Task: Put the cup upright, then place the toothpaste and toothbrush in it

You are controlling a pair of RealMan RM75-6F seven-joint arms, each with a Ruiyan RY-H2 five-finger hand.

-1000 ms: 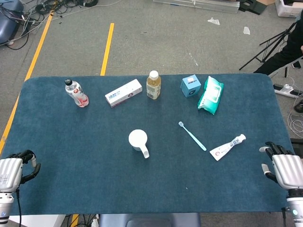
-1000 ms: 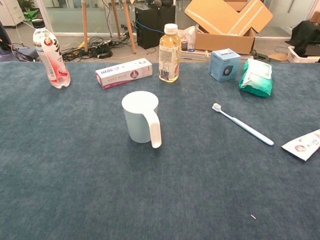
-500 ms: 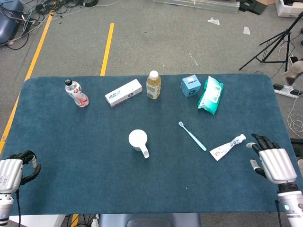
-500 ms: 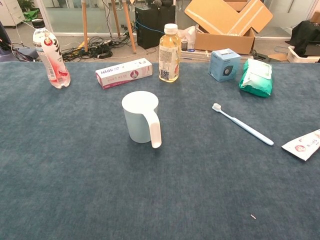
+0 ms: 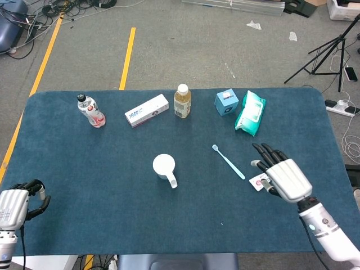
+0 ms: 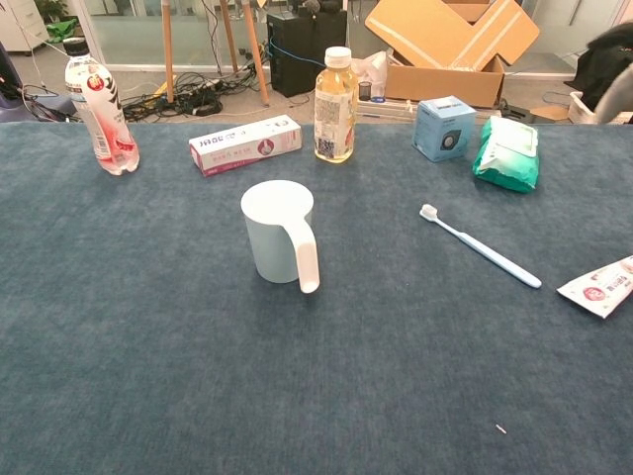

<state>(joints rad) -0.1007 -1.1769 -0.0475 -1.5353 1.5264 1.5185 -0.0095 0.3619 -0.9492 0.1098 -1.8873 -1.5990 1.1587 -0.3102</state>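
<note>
1. Cup [image 5: 163, 166] stands mouth down near the middle of the table [image 5: 84, 180] (flat white base on top in the chest view), handle toward the near edge.
2. Toothbrush [image 5: 228, 161] lies flat to the right of the cup, well apart from it, bristle end toward the far side, handle running toward the near right.
3. Toothpaste [image 6: 597, 288] lies flat just past the brush's handle end, near the right edge of the chest view. From the head camera only its crimped end shows, beside the right hand.
4. Right hand [image 5: 282, 176] is over the toothpaste, back of the hand up, fingers [image 5: 264, 151] spread and stretched toward the far side; released, nothing held. It does not touch the tube.
5. Left hand [image 5: 16, 199] sits at the near left corner of the table, fingers curled in, nothing in them (clenched, as far as the head view shows).
6. Far row, left to right: clear bottle with red label [image 5: 90, 110], white box [image 5: 147, 109] lying flat, bottle of yellow drink [image 5: 182, 101], small blue box [image 5: 226, 102], green wipes pack [image 5: 250, 112].
</note>
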